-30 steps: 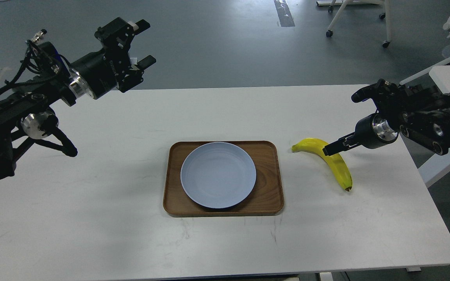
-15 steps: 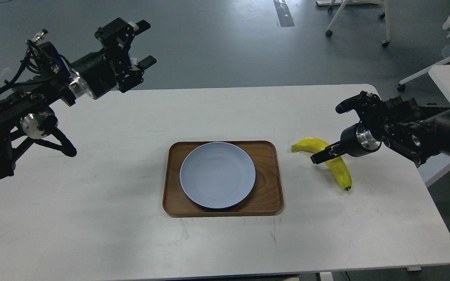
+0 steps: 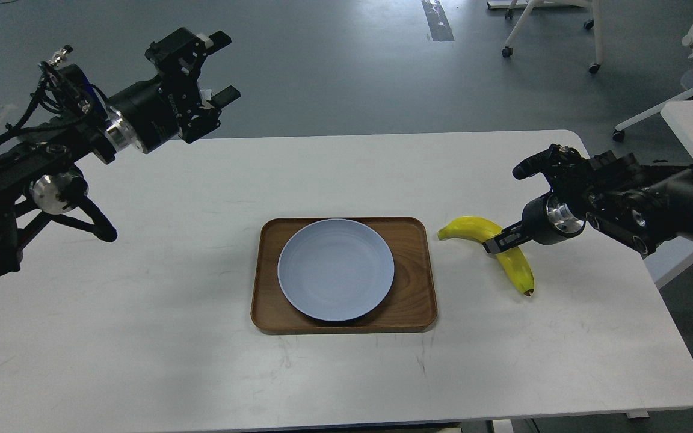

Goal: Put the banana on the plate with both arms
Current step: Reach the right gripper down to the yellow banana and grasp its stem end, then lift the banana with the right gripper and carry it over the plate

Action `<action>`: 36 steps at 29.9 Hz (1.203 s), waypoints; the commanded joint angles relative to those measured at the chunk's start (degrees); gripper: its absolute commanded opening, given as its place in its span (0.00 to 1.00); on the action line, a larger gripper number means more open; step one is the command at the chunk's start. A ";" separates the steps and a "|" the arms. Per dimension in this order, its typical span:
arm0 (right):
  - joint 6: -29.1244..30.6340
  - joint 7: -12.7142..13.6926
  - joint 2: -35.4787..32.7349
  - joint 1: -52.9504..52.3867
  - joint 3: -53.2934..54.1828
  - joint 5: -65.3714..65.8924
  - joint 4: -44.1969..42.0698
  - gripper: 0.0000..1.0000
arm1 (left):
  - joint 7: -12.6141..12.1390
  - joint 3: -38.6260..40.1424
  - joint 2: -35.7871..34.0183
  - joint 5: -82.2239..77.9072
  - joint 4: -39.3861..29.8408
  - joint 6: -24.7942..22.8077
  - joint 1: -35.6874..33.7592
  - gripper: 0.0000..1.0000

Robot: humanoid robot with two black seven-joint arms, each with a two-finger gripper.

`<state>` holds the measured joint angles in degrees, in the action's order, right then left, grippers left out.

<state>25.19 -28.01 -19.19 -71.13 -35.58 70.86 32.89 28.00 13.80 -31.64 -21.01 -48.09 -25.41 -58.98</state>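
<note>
I am watching my right gripper (image 3: 498,243) at the middle of the banana (image 3: 497,252), which is lying on the tabletop (image 3: 202,373) just right of the tray (image 3: 414,264); I cannot tell how far its fingers are parted. The plate (image 3: 335,269) is sitting on the tray, and my left gripper (image 3: 224,67) is hovering well apart, fingers spread, holding nothing.

Even, cool overhead light, soft shadows, sharp focus.
</note>
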 commanded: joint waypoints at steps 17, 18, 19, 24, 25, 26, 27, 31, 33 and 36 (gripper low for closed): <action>2.05 0.01 -2.71 -14.74 2.79 -6.59 15.71 0.13 | 0.00 0.09 -0.08 0.00 -0.51 0.01 -0.26 0.98; 2.41 0.01 -1.92 -14.74 2.79 -7.83 15.54 0.13 | 0.00 0.09 -0.17 0.00 -0.78 0.01 -0.26 0.98; 2.81 0.01 0.18 -14.48 2.79 -10.19 15.19 0.13 | 0.00 0.18 -0.43 0.00 -0.87 0.01 -0.35 0.98; 2.81 0.01 7.56 -13.77 2.62 -13.20 11.68 0.13 | 0.00 0.18 -1.05 0.00 -1.22 0.01 -0.35 0.98; 2.81 0.01 9.58 -13.33 2.62 -13.29 10.28 0.13 | 0.00 0.18 -1.05 0.00 -1.22 0.01 -0.35 0.98; 2.81 0.01 10.48 -13.16 2.53 -13.55 9.74 0.13 | 0.00 0.18 -1.05 0.00 -1.22 0.01 -0.35 0.98; 2.81 0.01 12.05 -12.72 2.27 -13.73 8.78 0.13 | 0.00 0.18 -1.14 0.00 -1.22 0.01 -0.35 0.98; 2.81 0.01 15.75 -11.22 1.74 -13.99 5.97 0.13 | 0.00 0.18 -1.14 0.00 -1.22 0.01 -0.35 0.98; 2.81 0.01 17.33 -10.87 1.65 -14.00 4.82 0.13 | 0.00 0.09 -1.14 0.00 -1.22 0.01 -0.35 0.98; 2.81 0.01 19.09 -9.99 1.30 -14.08 3.50 0.13 | 0.00 0.09 -1.05 0.00 -1.22 0.01 -0.26 0.98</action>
<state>28.00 -28.00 -1.88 -81.90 -33.97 56.86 37.81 28.00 13.96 -32.78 -21.00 -49.32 -25.40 -59.33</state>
